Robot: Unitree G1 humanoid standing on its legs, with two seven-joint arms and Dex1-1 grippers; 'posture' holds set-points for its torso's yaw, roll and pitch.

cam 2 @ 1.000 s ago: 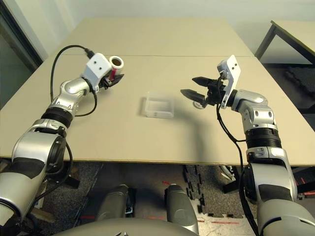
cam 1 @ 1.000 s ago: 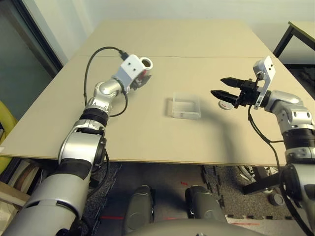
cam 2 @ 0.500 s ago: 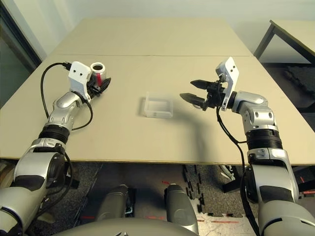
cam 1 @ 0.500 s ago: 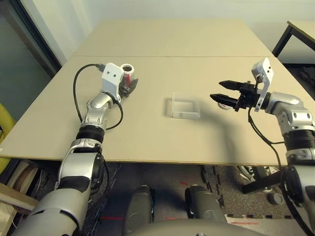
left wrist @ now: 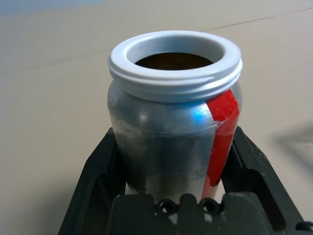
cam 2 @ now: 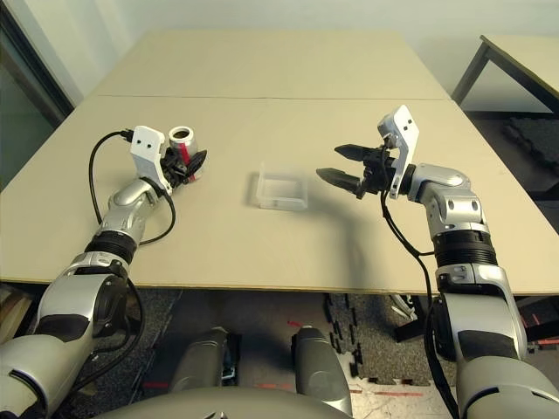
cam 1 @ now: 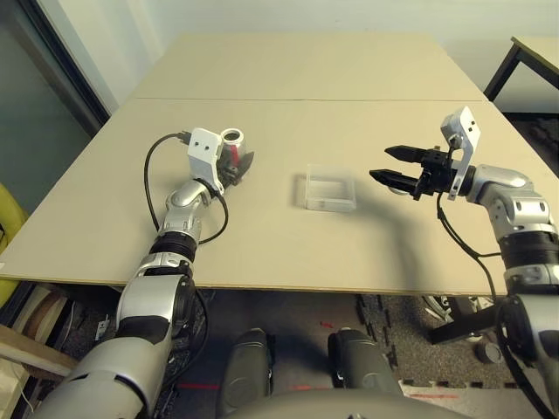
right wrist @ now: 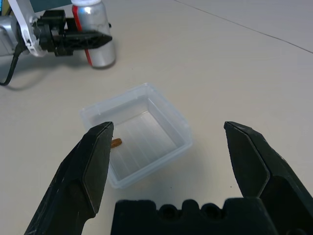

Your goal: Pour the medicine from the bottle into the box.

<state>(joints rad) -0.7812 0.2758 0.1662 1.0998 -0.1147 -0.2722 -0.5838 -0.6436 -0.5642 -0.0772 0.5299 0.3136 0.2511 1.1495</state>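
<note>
The table (cam 2: 262, 70) lies beneath both grippers. The white-necked bottle (left wrist: 166, 147), uncapped and upright, is clamped between the closed-in fingers of the left gripper (left wrist: 173, 131). The clear box (cam 2: 282, 202) sits between the two grippers, ahead of the right gripper (right wrist: 168, 125), whose fingers stand wide apart and empty. A small grey-white cap (cam 1: 399, 192) lies beside the right fingers. One brown capsule (right wrist: 116, 142) rests inside the box (partly behind a right finger in the wrist view). Judged step: pour completed, bottle being set down; next, confirm base contact, then release. Compared with one second earlier, the left fingers and bottle are lower and nearer the robot.
</note>
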